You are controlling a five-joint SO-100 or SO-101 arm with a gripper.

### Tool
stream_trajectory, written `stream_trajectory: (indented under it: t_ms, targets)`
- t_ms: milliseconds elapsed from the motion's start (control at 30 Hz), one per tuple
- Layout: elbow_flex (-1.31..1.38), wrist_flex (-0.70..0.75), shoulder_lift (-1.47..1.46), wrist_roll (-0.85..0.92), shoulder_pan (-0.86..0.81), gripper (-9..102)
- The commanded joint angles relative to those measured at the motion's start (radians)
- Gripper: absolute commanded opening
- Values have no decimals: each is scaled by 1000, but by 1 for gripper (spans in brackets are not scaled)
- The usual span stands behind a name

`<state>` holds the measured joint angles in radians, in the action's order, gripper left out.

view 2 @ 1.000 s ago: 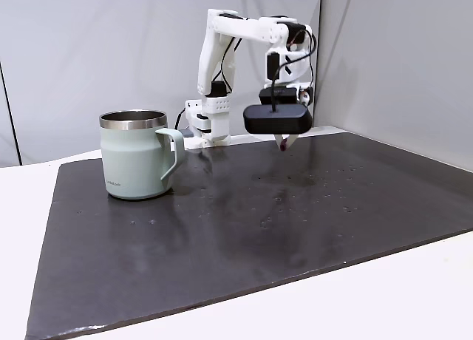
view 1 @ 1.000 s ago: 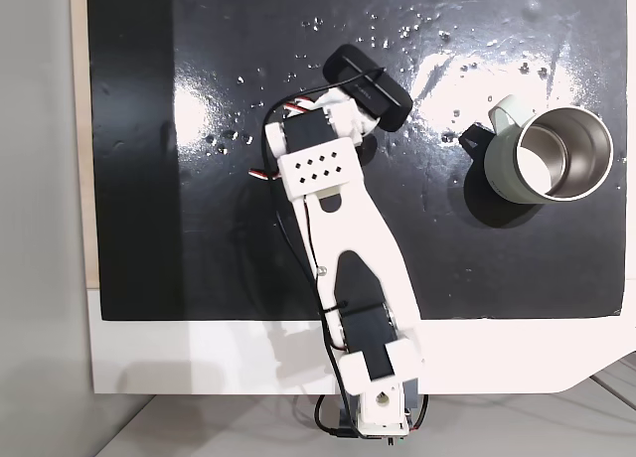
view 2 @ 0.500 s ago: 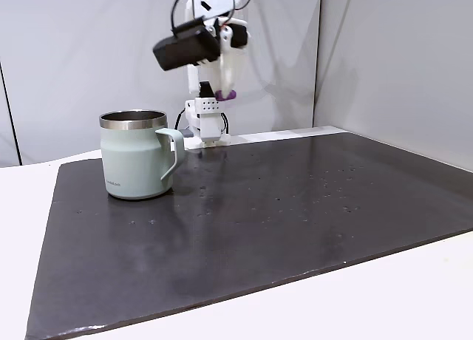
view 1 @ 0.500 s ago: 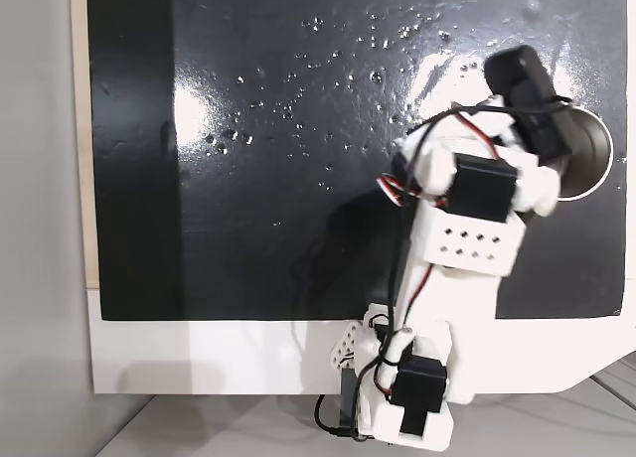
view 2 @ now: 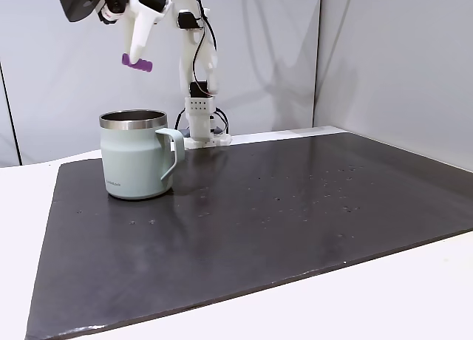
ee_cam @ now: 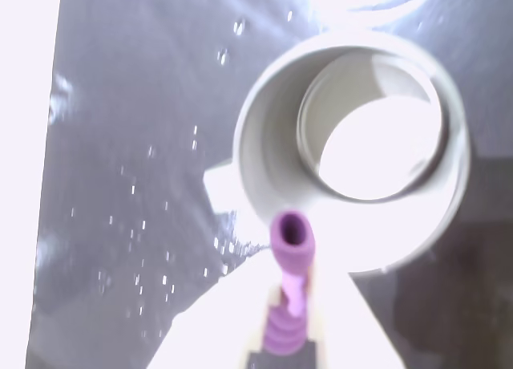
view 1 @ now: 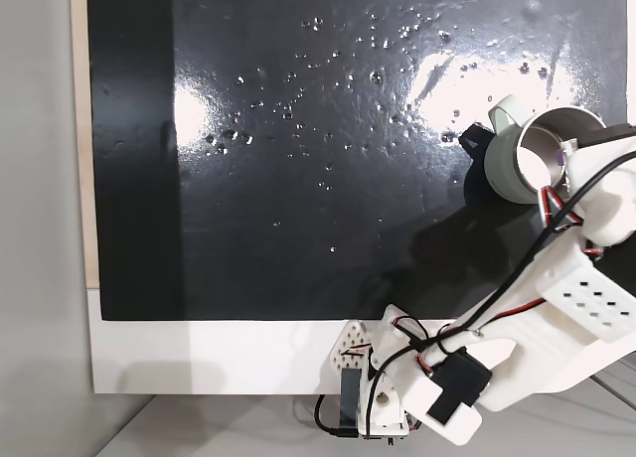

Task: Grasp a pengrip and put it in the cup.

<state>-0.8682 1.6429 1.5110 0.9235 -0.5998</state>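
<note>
The cup (view 2: 137, 162), a pale sage-green mug with a steel rim and a handle, stands upright on the left of the black mat in a fixed view. My gripper (view 2: 137, 58) hangs well above its mouth, shut on the light-purple ribbed pengrip (view 2: 137, 63), which sticks out below the fingertips. From above, the cup (view 1: 502, 169) sits at the mat's right edge, partly covered by my arm. In the wrist view the pengrip (ee_cam: 290, 239) lies crosswise over the near rim of the cup (ee_cam: 260, 148), whose shiny inside is open and holds nothing visible.
The black mat (view 2: 295, 207) lies on a white table (view 2: 414, 296), speckled with small droplets. My arm's base (view 2: 201, 129) stands behind the mat. Grey walls close the back and right. A pale strip (view 1: 78, 129) borders the mat's left edge from above.
My arm has swung from the middle of the mat across to the cup and risen, carrying the pengrip. The pengrip now hangs above the cup's mouth.
</note>
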Motion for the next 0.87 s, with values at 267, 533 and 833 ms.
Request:
stream_trajectory:
  t_ms: [267, 533, 833]
  targets:
    - [55, -103, -97, 17, -31, 0]
    - [60, -35, -87, 18, -15, 28]
    - [51, -25, -64, 17, -11, 28]
